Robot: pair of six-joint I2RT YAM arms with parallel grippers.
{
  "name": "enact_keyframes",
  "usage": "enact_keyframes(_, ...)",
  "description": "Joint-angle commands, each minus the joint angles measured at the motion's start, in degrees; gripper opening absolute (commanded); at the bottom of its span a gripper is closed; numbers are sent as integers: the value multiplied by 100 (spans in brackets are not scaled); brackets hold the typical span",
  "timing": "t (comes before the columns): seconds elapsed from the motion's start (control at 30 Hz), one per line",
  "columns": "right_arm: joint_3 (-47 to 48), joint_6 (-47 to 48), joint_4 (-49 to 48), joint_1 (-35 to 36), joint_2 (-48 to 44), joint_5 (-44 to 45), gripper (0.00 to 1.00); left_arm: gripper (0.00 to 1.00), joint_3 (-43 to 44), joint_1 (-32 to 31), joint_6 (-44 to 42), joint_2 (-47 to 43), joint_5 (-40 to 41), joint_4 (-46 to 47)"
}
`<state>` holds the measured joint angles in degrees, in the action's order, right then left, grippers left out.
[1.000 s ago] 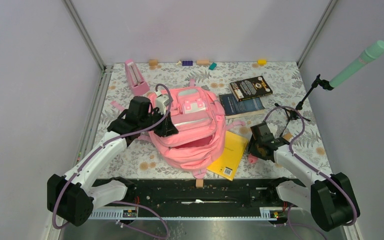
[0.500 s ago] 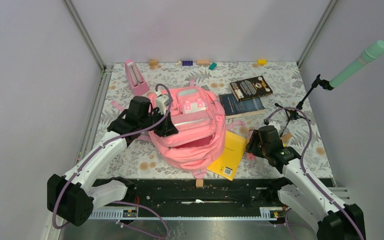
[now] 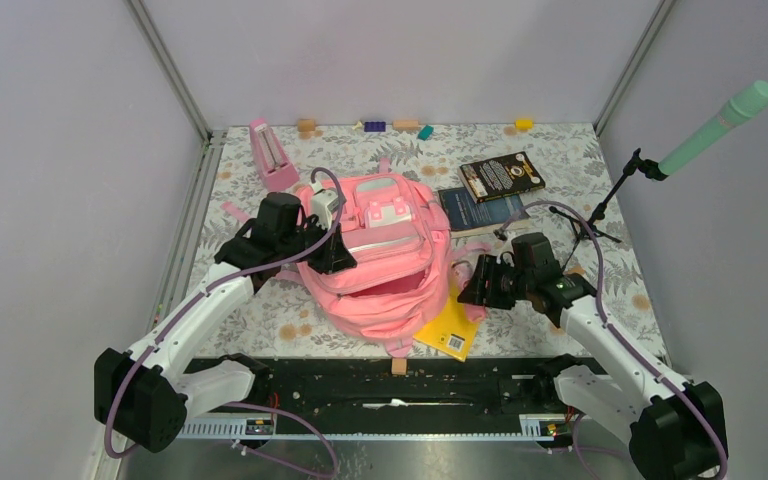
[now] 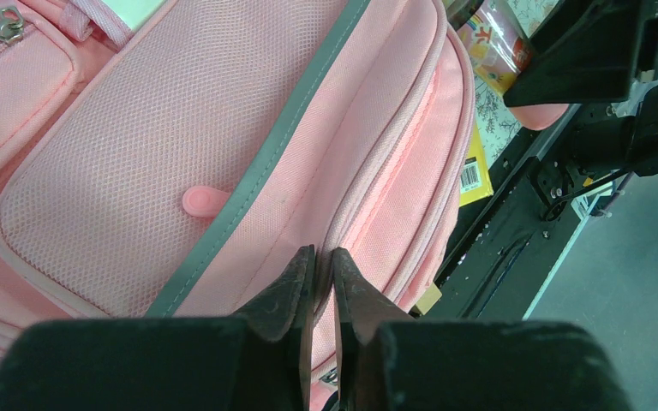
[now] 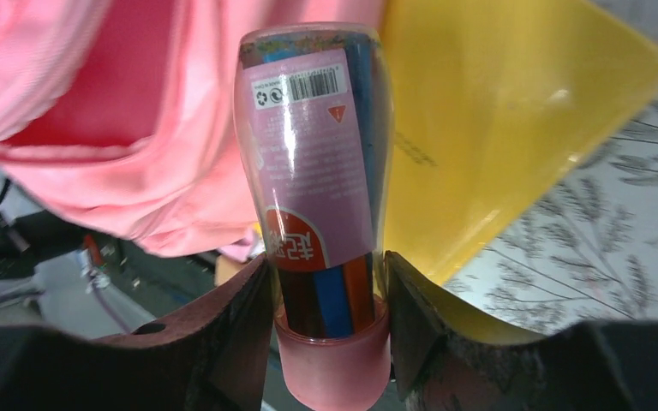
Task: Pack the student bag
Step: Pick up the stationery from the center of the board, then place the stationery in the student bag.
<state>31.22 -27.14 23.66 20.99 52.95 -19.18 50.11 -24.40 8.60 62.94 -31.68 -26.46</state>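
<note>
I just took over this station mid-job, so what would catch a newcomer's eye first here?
The big pink backpack lies dead centre, its mouth gaping toward the near edge, with the left gripper pinched on its fabric edge. Just right of it, the right gripper holds a bottle with a pink cap above the yellow book, pointed at the backpack.

Your right hand [image 5: 326,265], clamped on a bottle [image 5: 321,171], hangs just beside the student bag [image 3: 390,235], whose gaping mouth lies open to it. A yellow book [image 3: 450,325] lies below, a mic stand [image 3: 620,185] close behind. Your left hand [image 4: 321,257] pinches the mouth's left rim.
</note>
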Motion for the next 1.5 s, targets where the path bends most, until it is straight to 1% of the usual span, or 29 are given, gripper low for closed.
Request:
enact_keyframes(0.0,541,26,81,1,156,-1294,0,0,101,32,-16,-190,-10,353)
enact_keyframes(0.13,785,-27,278,134,311,-1631,0,0,96,32,-18,-202,-1,347)
enact_keyframes(0.4,1120,-126,347,842,906,-1527,0,0,96,32,-8,-180,-14,352)
enact_keyframes(0.5,1167,-265,142,1078,1093,-1465,0,0,87,32,-8,-190,-9,350)
enact_keyframes(0.77,1132,-742,-735,1290,1409,-1342,0,0,87,32,-17,-201,-4,352)
enact_keyframes(0.87,1123,-853,-1044,1341,1531,-1136,0,0,87,32,-19,-211,-2,352)
enact_keyframes(1.2,1428,-953,-1988,1666,2050,267,0,0,87,32,-33,-211,12,351)
enact_keyframes(1.47,1911,-897,-2260,1826,2425,897,0,0,124,32,-69,-170,21,302)
